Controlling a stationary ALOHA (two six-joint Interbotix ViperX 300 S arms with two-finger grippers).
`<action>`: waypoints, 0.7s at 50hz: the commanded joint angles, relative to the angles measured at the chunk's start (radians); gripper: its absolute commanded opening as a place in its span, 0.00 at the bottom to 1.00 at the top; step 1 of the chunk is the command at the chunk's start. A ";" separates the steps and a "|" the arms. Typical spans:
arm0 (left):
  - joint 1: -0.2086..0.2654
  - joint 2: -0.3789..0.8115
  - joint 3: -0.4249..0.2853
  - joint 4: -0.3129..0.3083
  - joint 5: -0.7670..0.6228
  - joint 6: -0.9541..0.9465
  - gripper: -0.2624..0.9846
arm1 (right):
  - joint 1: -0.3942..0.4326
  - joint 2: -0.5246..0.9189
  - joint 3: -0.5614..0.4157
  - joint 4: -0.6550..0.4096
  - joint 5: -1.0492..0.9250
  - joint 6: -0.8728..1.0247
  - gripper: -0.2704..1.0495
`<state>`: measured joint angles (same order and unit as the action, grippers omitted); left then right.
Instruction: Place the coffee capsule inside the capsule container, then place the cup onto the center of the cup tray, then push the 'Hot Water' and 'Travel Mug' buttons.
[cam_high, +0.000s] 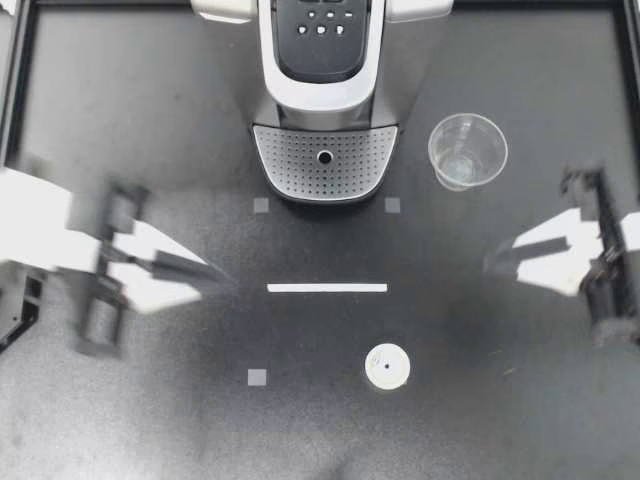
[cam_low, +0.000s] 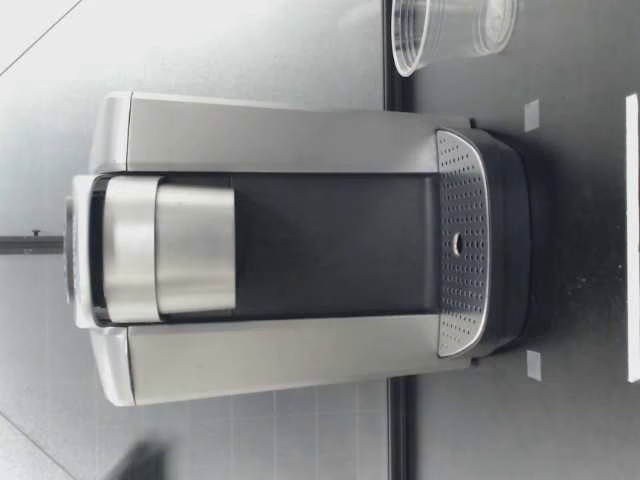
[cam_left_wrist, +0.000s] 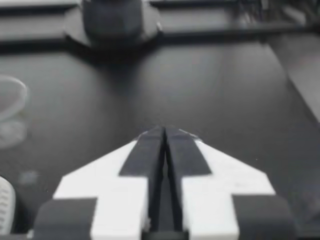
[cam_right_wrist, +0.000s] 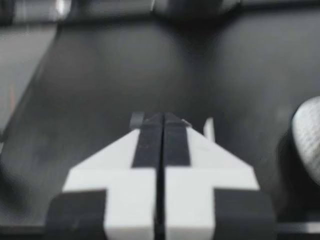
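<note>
Overhead: coffee capsule (cam_high: 387, 366) lies on the table (cam_high: 520, 420), across a white tape strip (cam_high: 327, 288) from the coffee machine (cam_high: 322, 70). Cup (cam_high: 467, 150) stands just right of the cup tray (cam_high: 325, 160), off it. Left gripper (cam_high: 225, 280) and right gripper (cam_high: 492, 262) are blurred, well apart from both.

Low view: cup upright beside the machine.

Left wrist: fingers clenched, pads touching.

Right wrist: likewise clenched.
</note>
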<state>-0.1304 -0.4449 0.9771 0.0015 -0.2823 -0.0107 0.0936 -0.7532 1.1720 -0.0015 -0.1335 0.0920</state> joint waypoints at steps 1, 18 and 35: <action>-0.018 0.075 -0.071 0.002 0.023 0.003 0.28 | 0.023 0.026 -0.037 -0.002 0.048 0.011 0.24; -0.032 0.357 -0.341 0.002 0.416 0.003 0.28 | 0.069 0.103 -0.051 -0.002 0.141 0.075 0.24; -0.038 0.488 -0.420 0.002 0.433 0.020 0.48 | 0.121 0.278 -0.069 0.002 0.132 0.181 0.24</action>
<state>-0.1626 0.0460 0.5844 0.0015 0.1549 0.0077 0.1994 -0.5077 1.1367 -0.0015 0.0092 0.2562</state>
